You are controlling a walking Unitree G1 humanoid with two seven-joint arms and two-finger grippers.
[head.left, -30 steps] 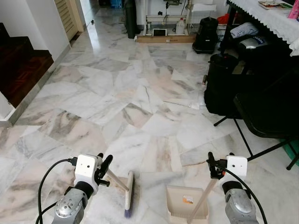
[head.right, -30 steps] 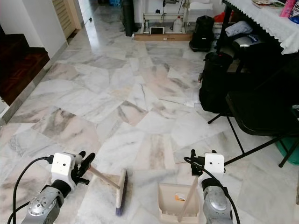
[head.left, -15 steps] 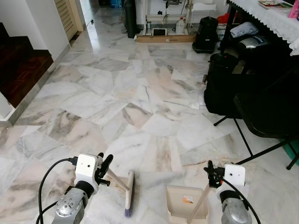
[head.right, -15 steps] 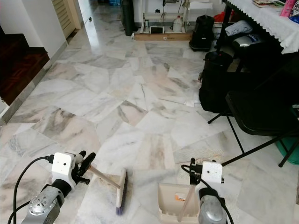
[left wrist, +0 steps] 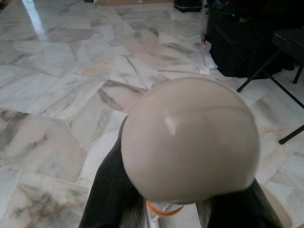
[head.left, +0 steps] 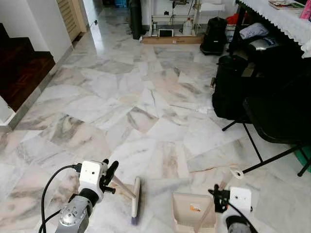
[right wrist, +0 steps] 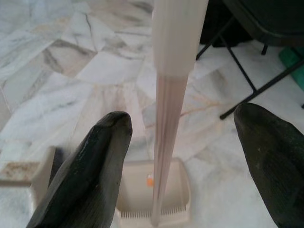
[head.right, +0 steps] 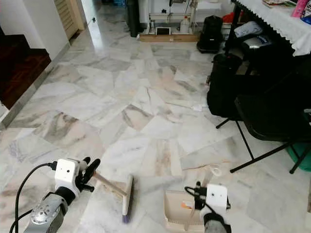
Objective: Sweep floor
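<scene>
A cream broom lies low on the marble floor, its head [head.left: 135,196] just ahead of me. My left gripper [head.left: 109,171] is shut on the broom handle [head.left: 121,188], whose rounded end [left wrist: 190,137] looms in the left wrist view. To the right, a cream dustpan [head.left: 188,211] sits on the floor with its long handle [right wrist: 167,118] upright. My right gripper [right wrist: 184,115] is open, its fingers [right wrist: 102,156] spread wide on either side of that handle without touching it. The handle's ringed top [head.left: 236,173] pokes up above the right wrist.
A black folding chair [head.left: 277,116] and black bags [head.left: 233,87] stand to the right, beside a table with a white lace cloth [head.left: 286,22]. Dark wooden stairs [head.left: 24,68] are at the left. A paper scrap [head.left: 202,110] lies on the floor ahead.
My right gripper has moved down along the dustpan handle, still open; the handle top now stands free above it. The left arm and broom have barely moved.
</scene>
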